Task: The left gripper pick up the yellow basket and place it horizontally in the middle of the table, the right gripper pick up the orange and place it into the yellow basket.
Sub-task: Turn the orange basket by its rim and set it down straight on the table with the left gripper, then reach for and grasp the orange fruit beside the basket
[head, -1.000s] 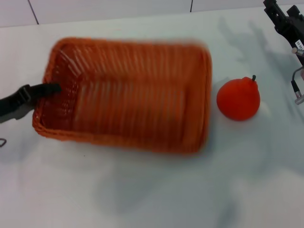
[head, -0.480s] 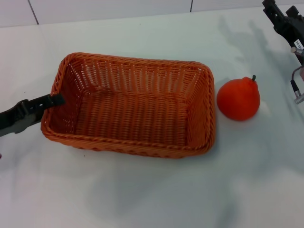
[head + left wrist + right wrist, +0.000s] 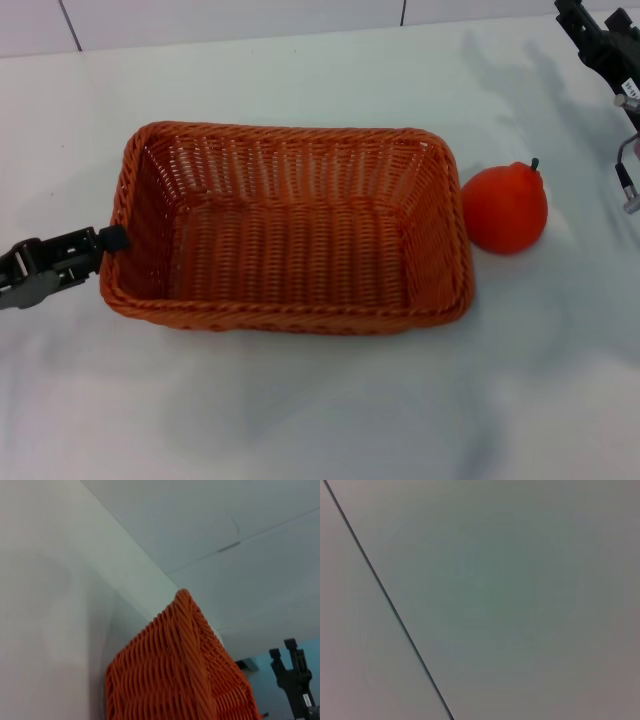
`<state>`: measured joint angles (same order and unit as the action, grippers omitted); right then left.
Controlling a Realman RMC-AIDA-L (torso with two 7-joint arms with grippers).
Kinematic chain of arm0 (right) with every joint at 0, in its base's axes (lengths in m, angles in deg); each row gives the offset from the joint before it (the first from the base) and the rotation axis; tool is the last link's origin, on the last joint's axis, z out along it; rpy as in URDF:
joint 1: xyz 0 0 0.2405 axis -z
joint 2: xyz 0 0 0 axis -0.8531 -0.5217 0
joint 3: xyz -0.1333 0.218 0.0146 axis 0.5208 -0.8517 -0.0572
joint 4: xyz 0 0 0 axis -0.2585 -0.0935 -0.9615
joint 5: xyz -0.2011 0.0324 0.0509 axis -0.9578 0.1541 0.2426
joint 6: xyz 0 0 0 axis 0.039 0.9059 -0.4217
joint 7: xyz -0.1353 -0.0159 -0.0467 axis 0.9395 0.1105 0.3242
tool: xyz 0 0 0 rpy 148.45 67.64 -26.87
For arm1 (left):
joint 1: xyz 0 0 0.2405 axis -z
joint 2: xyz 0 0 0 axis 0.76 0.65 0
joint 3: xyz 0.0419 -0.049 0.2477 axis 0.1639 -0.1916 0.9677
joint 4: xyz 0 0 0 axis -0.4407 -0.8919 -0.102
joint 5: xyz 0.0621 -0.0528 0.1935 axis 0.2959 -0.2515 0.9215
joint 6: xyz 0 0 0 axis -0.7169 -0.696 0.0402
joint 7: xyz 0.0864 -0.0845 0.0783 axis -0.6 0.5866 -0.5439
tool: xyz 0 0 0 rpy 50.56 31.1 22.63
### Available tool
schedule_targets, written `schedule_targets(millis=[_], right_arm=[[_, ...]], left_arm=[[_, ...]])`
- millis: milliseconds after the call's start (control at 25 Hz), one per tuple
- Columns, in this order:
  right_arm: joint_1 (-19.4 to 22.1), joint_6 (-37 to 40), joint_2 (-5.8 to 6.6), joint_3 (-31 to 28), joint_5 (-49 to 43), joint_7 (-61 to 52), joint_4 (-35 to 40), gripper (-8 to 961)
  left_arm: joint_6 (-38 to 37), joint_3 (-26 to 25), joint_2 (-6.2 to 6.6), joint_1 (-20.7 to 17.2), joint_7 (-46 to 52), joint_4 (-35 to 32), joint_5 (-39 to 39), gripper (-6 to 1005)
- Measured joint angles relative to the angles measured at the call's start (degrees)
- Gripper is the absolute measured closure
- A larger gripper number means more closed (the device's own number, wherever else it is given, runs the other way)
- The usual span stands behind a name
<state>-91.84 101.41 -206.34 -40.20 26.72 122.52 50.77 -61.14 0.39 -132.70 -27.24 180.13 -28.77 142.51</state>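
Since the earlier frame we see the yellow basket [image 3: 290, 228] (orange-brown wicker, braided rim) settled level mid-table [image 3: 320, 400]. Left gripper [image 3: 105, 240] touches its left wall, finger state unclear; the orange [image 3: 504, 207] sits just right.

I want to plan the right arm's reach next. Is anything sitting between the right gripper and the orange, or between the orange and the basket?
Nothing visible does. The right gripper is at the table's far right corner, with only bare tabletop between it and the orange. The orange lies just right of the yellow basket, whose inside is empty.
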Motion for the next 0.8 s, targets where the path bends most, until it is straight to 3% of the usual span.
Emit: schedule_targets(millis=[240,400,560,600,640,680,800], right_arm=[[-0.12,-0.91,0.15,4.2,-0.21,-2.84,2.37,11],[1.48,-3.64,1.33,11.7,-6.07,-13.59,11.41,10],[2.21,-3.71,5.07,16.02,-20.31,-27.32,19.45,9],[2.08,-2.93,6.41,16.56,-25.16,-31.24,21.2,9],[1.5,-0.5,9.32,16.97,-36.02,-39.38,24.82,9],[1.5,-0.5,9.32,16.97,-36.02,-39.38,24.82,8],[0.72,4.72,12.61,16.45,-50.45,-49.92,30.82,8]], left_arm=[[0.15,-0.11,0.12,-1.2,-1.41,-0.23,0.33,385],[3.3,-2.84,0.67,-3.22,-7.27,-0.79,-0.28,387],[6.74,-10.21,0.63,-4.18,-21.48,0.22,-1.51,388],[7.1,-12.12,0.48,-4.21,-24.87,0.73,-2.19,388],[7.29,-14.28,0.27,-4.21,-28.68,1.45,-3.27,389],[7.22,-16.14,0.03,-4.22,-32.09,2.28,-4.68,389],[6.56,-21.61,-1.18,-4.32,-45.06,5.83,-12.11,389]])
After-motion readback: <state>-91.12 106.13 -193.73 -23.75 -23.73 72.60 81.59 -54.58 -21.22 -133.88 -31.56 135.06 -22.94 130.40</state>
